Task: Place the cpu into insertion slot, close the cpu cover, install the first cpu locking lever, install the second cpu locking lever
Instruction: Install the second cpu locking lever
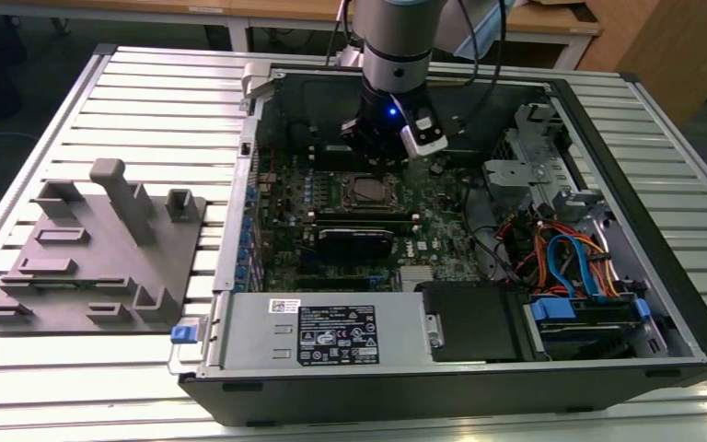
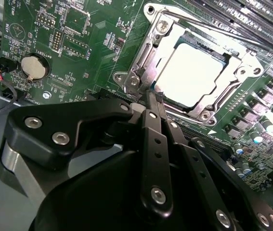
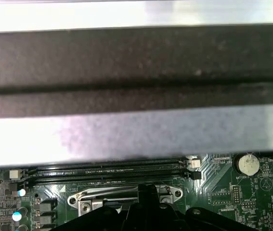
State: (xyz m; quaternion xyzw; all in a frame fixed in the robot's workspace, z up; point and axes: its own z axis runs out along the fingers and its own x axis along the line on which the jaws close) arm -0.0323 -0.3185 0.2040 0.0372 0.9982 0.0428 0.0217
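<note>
Gripper: the black metal two-finger gripper [image 2: 150, 96] hangs inside the open black computer case [image 1: 648, 368], its fingers drawn together to a narrow tip with nothing visibly between them; in the second wrist view that tip sits at one corner of the socket frame, by a screw.
Arm: the grey robot arm [image 1: 397, 46] comes down over the case's far wall in the exterior view, with a small white camera block [image 1: 423, 138] on its wrist.
Cpu: the small flat square chip with a silvery-grey metal top [image 2: 189, 77] lies seated in the socket, its top glaring bright.
Insertion slot: the square dark socket with a silvery border [image 1: 363, 191] sits on the green motherboard [image 1: 434, 216], towards the board's far edge, near the gripper.
Cpu cover: the thin silvery square metal frame plate [image 2: 242, 60] lies down flat around the chip, the chip showing through its cut-out.
Memory slots: long narrow black slots [image 3: 107, 169] run just beside the socket.
Coin cell: a round silvery battery [image 2: 33, 67] sits on the board, well apart from the socket.
Power supply: a grey labelled metal box [image 1: 317, 331] fills the case's near edge.
Fixture: a grey plastic holder block [image 1: 96, 258] stands on the slatted metal table [image 1: 144, 83], at the exterior view's left of the case.
</note>
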